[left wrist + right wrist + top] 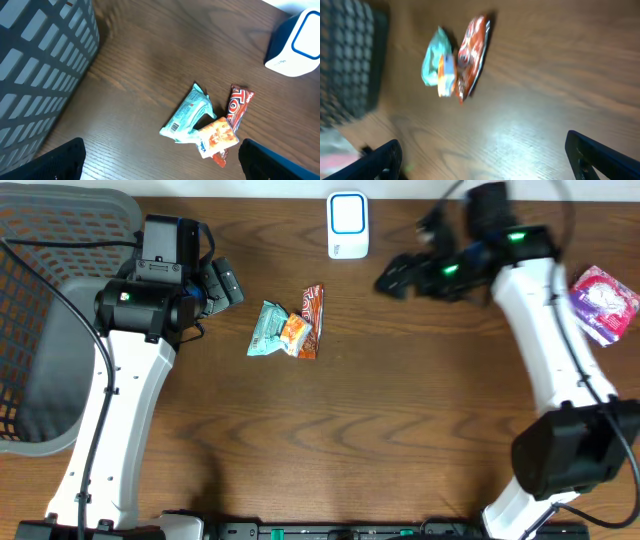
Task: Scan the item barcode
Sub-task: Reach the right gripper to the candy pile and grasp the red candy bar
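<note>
Three snack items lie together mid-table: a teal packet (267,328), a small orange packet (294,332) and a red bar (313,313). The white and blue barcode scanner (347,225) stands at the back edge. My left gripper (228,283) hovers left of the pile, open and empty. In the left wrist view the teal packet (187,115), orange packet (216,136) and red bar (239,107) lie ahead, with the scanner (295,45) at upper right. My right gripper (392,279) hangs right of the scanner, open and empty. Its blurred view shows the pile (452,62) far ahead.
A grey mesh basket (50,310) fills the left side and its wall (40,75) stands close to my left gripper. A pink packet (603,302) lies at the far right edge, beyond the right arm.
</note>
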Motion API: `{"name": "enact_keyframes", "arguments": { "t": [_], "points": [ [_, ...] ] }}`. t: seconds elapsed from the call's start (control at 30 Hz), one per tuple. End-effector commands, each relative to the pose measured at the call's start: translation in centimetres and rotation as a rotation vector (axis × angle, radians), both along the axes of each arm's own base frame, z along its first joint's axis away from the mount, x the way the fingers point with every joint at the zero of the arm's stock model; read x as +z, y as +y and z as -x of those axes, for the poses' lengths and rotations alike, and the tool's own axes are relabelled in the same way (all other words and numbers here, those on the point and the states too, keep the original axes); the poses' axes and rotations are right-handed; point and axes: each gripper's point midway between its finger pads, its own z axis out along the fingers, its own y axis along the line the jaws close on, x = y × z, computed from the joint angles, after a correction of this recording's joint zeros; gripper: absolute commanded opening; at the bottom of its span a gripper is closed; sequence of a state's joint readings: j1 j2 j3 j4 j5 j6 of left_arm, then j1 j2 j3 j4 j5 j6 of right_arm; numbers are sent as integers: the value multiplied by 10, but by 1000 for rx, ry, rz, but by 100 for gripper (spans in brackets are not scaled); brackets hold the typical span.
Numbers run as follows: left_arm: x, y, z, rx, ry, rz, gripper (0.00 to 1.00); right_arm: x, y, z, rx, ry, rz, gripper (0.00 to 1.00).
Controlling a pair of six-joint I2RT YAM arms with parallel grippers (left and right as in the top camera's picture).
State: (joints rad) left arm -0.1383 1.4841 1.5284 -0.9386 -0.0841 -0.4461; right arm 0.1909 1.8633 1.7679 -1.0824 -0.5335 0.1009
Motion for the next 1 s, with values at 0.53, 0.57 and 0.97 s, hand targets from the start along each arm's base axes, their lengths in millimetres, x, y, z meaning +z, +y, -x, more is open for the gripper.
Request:
{"name": "enact_keyframes", "arguments": {
  "t": [0.53,0.57,0.97],
  "points": [
    [1,2,-1,14,0,0,98,-91,77,6,-191,-35,88,88],
    [1,2,-1,14,0,0,98,-93,86,7,-177,-39,45,88],
    [1,2,-1,14,0,0,98,-140,130,-15,-187,-75,-72,82]
  ]
}}
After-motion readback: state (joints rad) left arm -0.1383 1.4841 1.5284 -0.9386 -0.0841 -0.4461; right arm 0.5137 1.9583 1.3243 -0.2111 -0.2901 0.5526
